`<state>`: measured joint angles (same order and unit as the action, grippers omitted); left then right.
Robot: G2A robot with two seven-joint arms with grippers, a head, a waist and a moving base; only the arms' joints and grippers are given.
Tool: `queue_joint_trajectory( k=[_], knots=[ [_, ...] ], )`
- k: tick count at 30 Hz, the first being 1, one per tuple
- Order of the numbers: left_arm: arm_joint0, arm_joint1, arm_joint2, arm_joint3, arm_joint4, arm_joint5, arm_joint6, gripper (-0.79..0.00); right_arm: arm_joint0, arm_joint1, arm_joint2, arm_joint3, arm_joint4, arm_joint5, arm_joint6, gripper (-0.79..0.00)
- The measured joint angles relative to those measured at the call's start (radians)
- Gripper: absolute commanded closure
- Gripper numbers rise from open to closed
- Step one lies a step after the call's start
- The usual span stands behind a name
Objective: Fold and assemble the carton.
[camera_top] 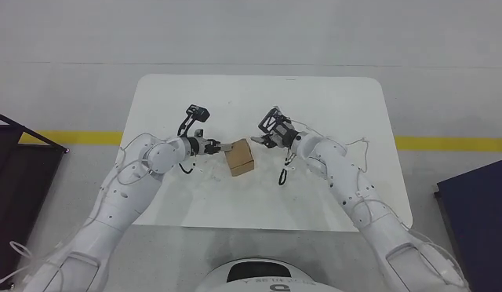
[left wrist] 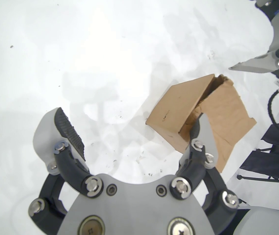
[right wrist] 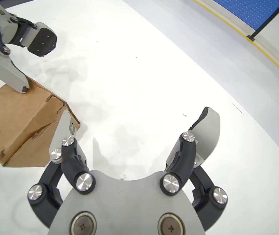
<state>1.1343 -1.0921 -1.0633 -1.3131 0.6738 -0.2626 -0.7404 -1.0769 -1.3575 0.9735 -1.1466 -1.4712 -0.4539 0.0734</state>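
Carton [camera_top: 240,157] sits near the middle of the white table [camera_top: 337,111]. It's brown cardboard, partly folded up, and the two upper panels meet at a seam that gapes a bit. It's resting on the tabletop right between the two arms.

Left gripper [left wrist: 132,113] is spread wide and isn't clamping anything. One of its fingertips [left wrist: 202,123] is right on the carton at the edge of that seam, and the other hangs over bare table off to the side.

Right gripper [right wrist: 137,111] is wide open too, over on the opposite side of the box. One finger [right wrist: 64,125] is just beside the carton's corner, though I honestly can't tell if it's touching. The other finger is out over the tabletop, well apart from the cardboard.
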Motion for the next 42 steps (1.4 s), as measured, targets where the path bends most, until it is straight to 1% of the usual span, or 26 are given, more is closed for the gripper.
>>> queue_joint_trajectory(
  k=[7,15,30,37,42],
  knots=[
    [0.002,0.0,-0.002,-0.004,0.001,0.003,0.002,-0.785,0.034,-0.011,-0.052,0.025,-0.008,-0.064,0.032,-0.785],
    [0.005,0.0,-0.006,-0.013,0.002,0.002,0.002,-0.785,0.069,-0.023,-0.081,0.062,0.001,-0.079,0.021,-0.785],
    [0.039,0.009,-0.038,-0.055,0.0,0.004,-0.007,-0.785,0.081,-0.028,-0.094,0.083,0.02,-0.096,-0.018,-0.785],
    [0.046,0.011,-0.044,-0.061,-0.003,0.008,-0.008,-0.785,0.088,-0.033,-0.104,0.095,0.041,-0.123,-0.042,-0.785],
    [0.048,0.011,-0.046,-0.063,-0.002,0.008,-0.01,-0.785,0.099,-0.038,-0.116,0.117,0.042,-0.119,-0.031,-0.785]
  ],
)
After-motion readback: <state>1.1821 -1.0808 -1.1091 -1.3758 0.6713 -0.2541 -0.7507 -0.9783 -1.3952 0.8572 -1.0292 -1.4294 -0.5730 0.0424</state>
